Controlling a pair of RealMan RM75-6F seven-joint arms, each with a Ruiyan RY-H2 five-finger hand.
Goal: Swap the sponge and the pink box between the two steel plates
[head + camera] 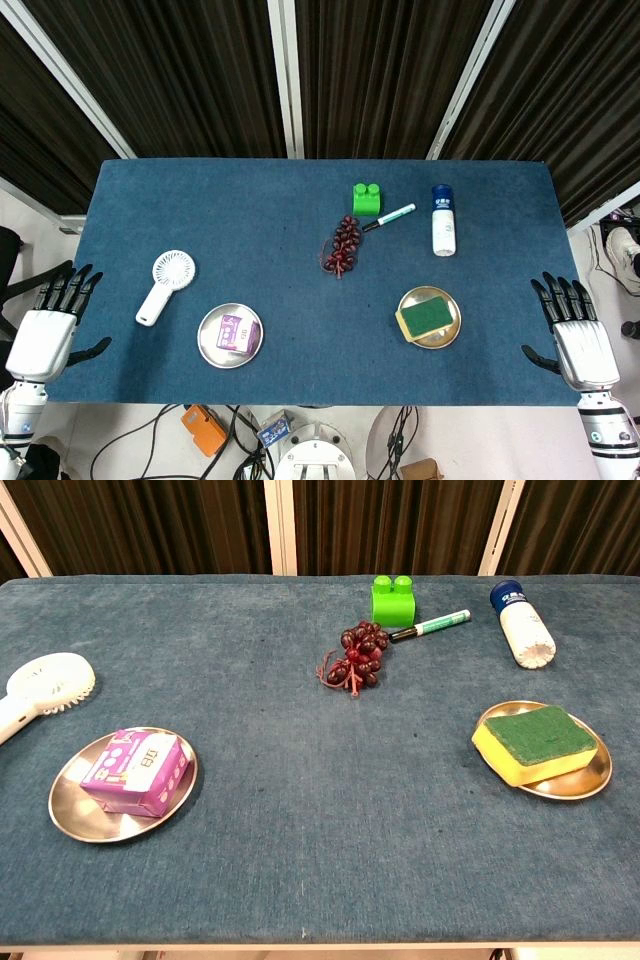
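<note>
A pink box (pixel 238 334) (pixel 136 771) lies on the left steel plate (pixel 210 345) (pixel 70 805). On the right steel plate (pixel 447 330) (pixel 580 780) sits a yellow sponge with a green top (pixel 425 315) (pixel 538 742). My left hand (pixel 48 330) hovers off the table's left edge, fingers spread, holding nothing. Beyond the right edge my right hand (pixel 577 335) is spread the same way and empty. Neither hand shows in the chest view.
A white hand fan (pixel 165 285) (pixel 35 692) lies left of the pink box's plate. Toward the back are red grapes (pixel 343 246) (pixel 358 655), a green block (pixel 367 199) (pixel 393 600), a green-and-white marker (pixel 390 216) (pixel 432 626) and a white bottle (pixel 443 220) (pixel 522 623).
</note>
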